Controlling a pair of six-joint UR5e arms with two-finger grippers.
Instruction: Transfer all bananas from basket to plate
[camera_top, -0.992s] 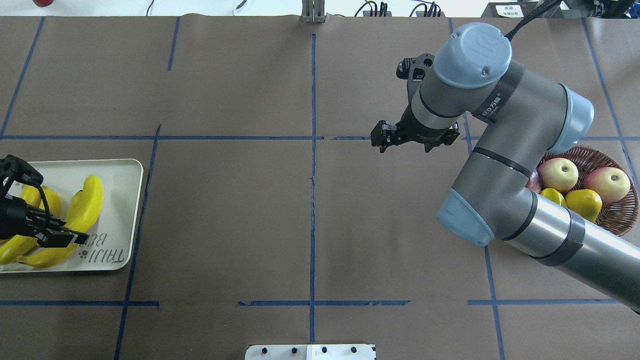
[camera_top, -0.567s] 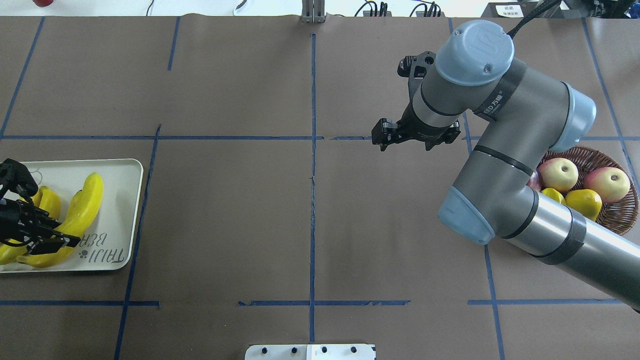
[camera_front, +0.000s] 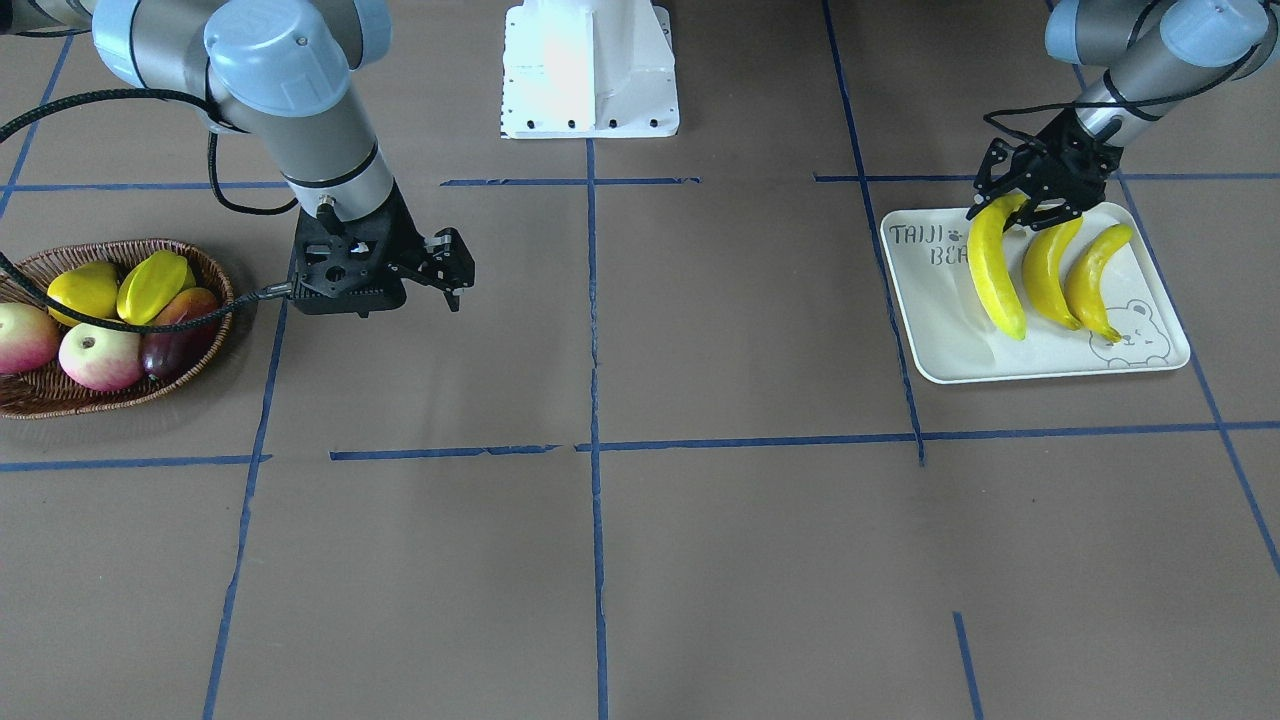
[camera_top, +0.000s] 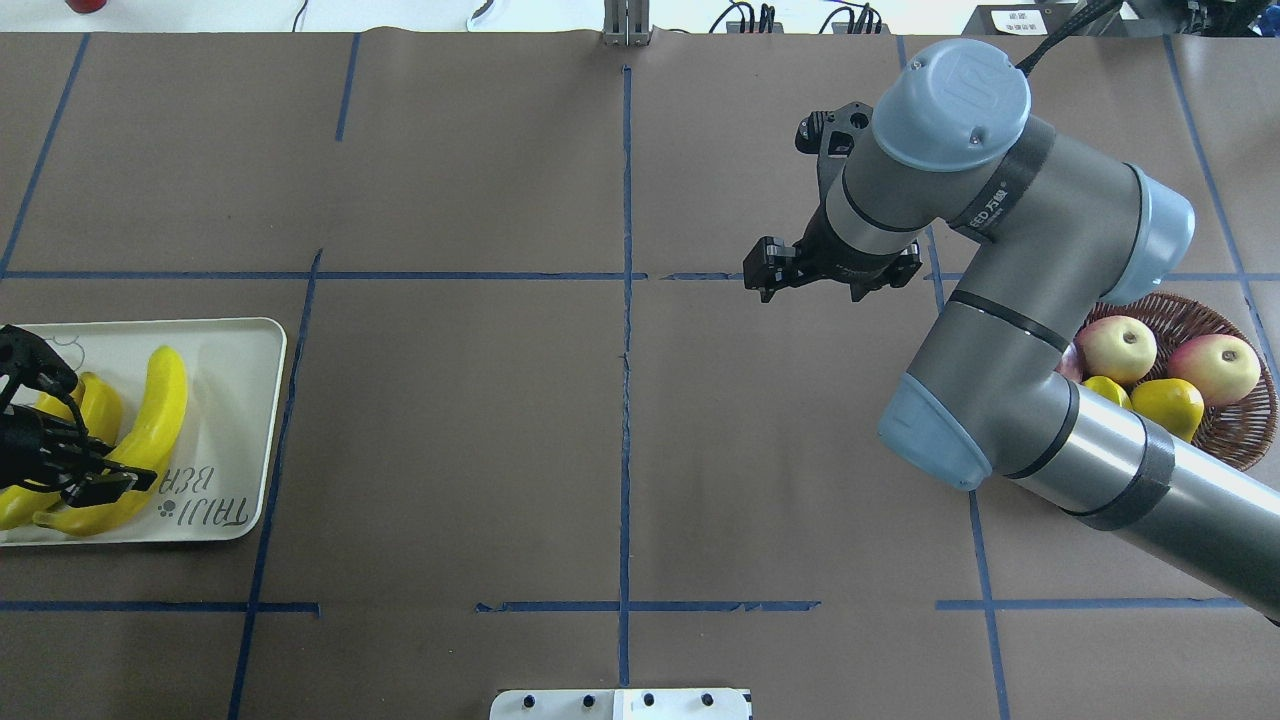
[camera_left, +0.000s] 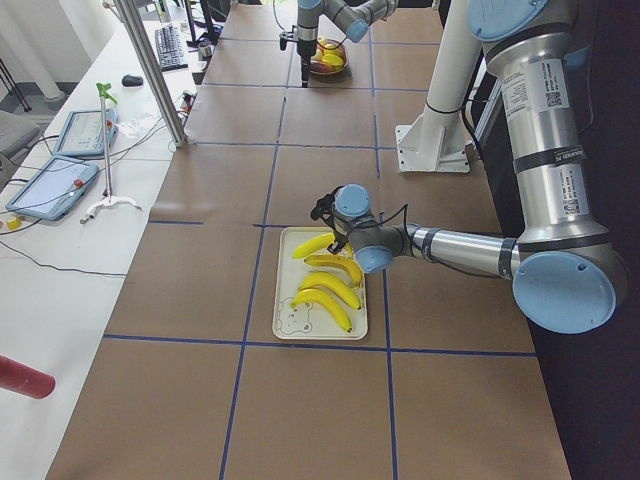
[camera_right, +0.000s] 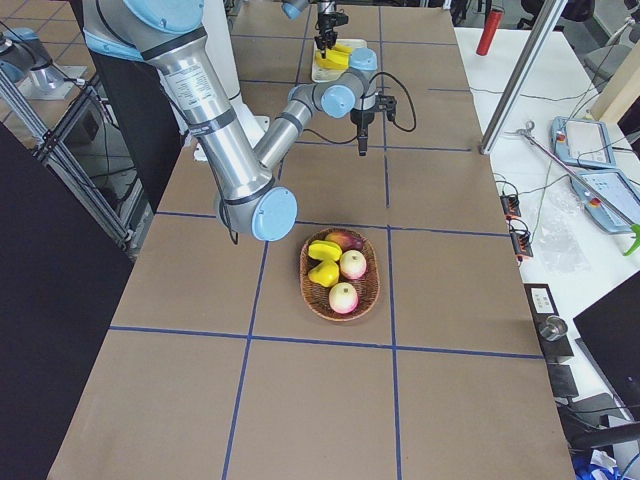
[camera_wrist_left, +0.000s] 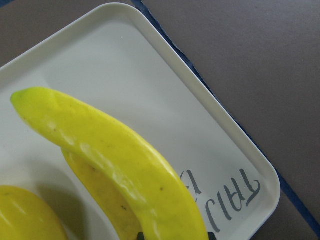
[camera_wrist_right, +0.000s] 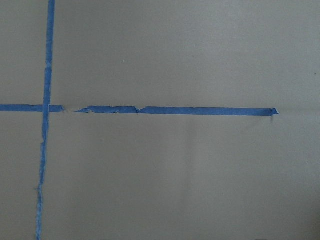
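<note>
Bananas (camera_front: 1045, 270) lie side by side on the plate (camera_front: 935, 330), which sits at the robot's left end of the worktop (camera_front: 700, 330); the left side view shows four of them there. The left gripper (camera_front: 1020, 205) hangs over the plate's edge nearest the robot. Its jaws look closed on the end of one banana (camera_front: 995, 275), the one next to the "TAIJI BEAR" lettering. In the left wrist view that banana runs up from the bottom of the frame, raised over another lying beneath it. The basket (camera_front: 40, 405) stands at the opposite end of the worktop, well apart from the plate. It holds apples (camera_front: 95, 355), a starfruit (camera_front: 150, 285), a round yellow fruit (camera_front: 80, 290) and a dark red fruit (camera_front: 175, 335). The right gripper (camera_front: 455, 285) hangs over the worktop near the basket, above a strip of blue tape (camera_wrist_right: 175, 110); its jaws are open.
</note>
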